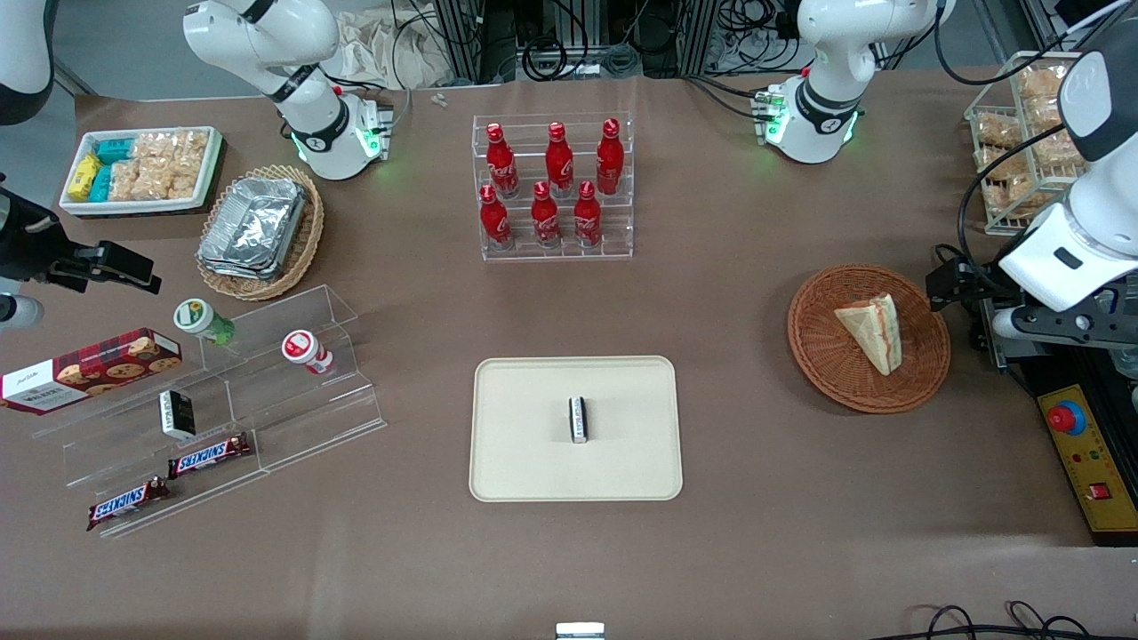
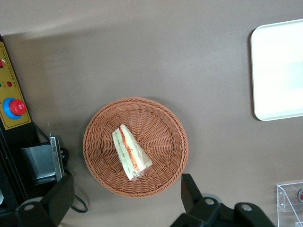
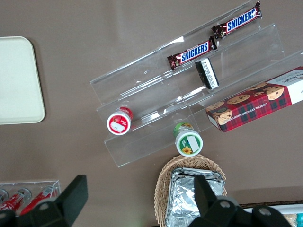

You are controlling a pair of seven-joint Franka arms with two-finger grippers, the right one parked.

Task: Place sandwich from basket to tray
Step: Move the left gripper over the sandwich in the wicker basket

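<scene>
One sandwich (image 1: 872,329) lies in the basket (image 1: 822,356), a triangular wedge wrapped in clear film with its striped filling edge facing the working arm's end of the table. The basket rests on the brown table (image 1: 729,551), well apart from the tray (image 1: 524,462), which sits nearer the front camera at the middle of the table. A small dark packet (image 1: 579,419) stands on the tray near its centre.

The gripper (image 2: 125,198) hangs above the table beside the basket, at the working arm's end. In the left wrist view its two dark fingers (image 2: 191,191) stand wide apart, with nothing between them, and the sandwich (image 2: 130,152) and basket (image 2: 161,118) show below, clear of the fingertips. A yellow control box (image 1: 1086,462) with a red button sits at the table edge near the basket.

A clear rack of red bottles (image 1: 553,187) stands farther from the front camera than the tray.
</scene>
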